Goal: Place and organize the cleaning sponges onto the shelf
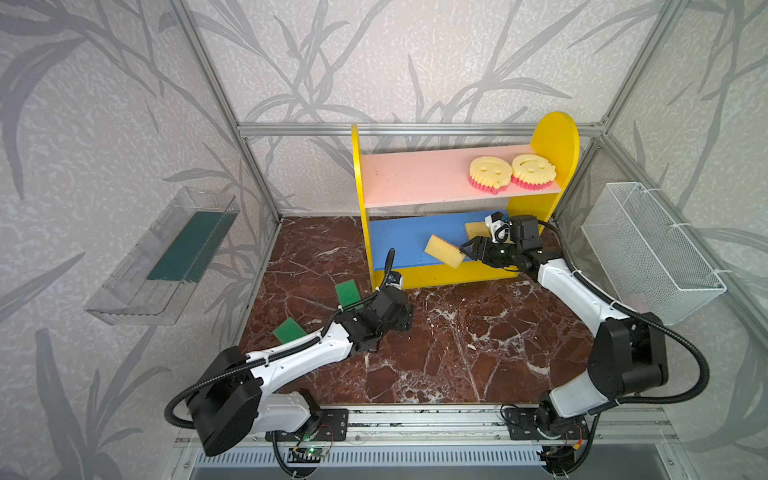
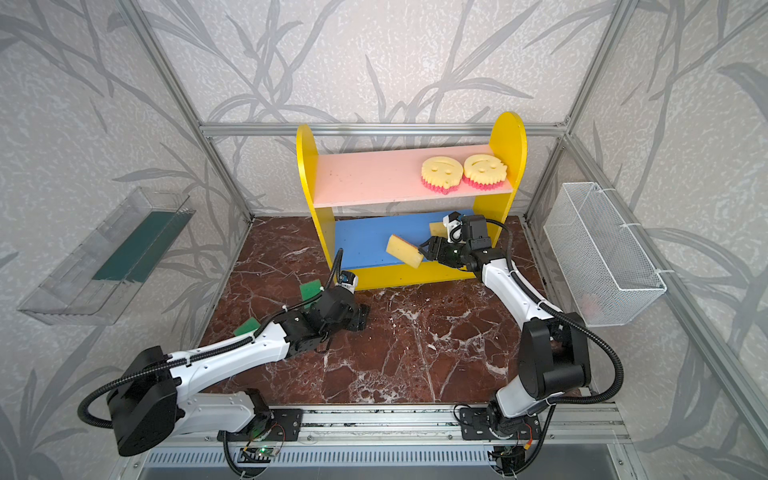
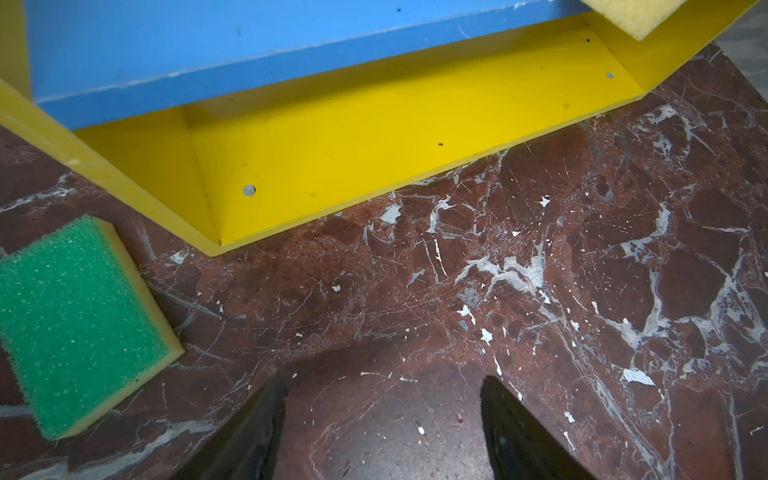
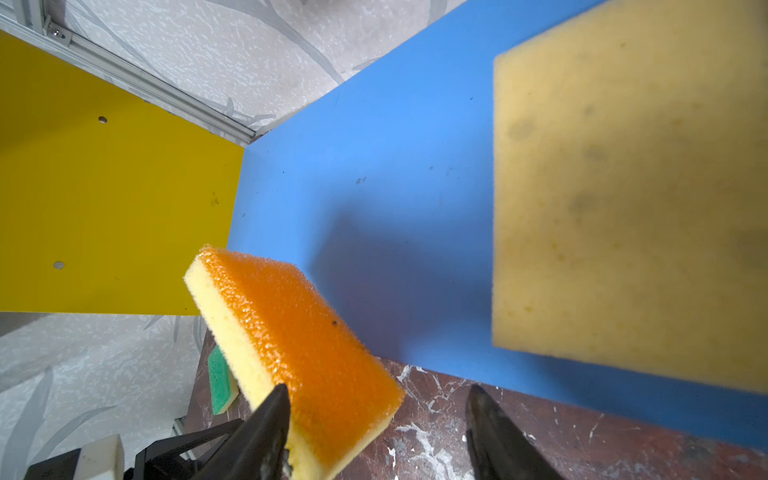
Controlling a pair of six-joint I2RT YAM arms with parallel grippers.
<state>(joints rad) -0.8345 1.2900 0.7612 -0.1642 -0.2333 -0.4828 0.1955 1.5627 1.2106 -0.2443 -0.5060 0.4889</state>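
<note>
Your right pincer [image 4: 378, 390] is spread at the front edge of the shelf [image 1: 552, 137], with an orange-faced sponge [image 4: 299, 332] tilted at one fingertip.

Nothing pinches that sponge: the other fingertip stands clear of it, and it tilts across the blue lower board's [image 4: 395, 166] edge just ahead of the pincer. A pale yellow sponge [image 4: 623, 208] lies flat farther ahead. Your left pincer [image 3: 384, 376] is spread and empty over the marble floor [image 3: 540, 291], a green sponge [image 3: 79, 320] beside it.
</note>
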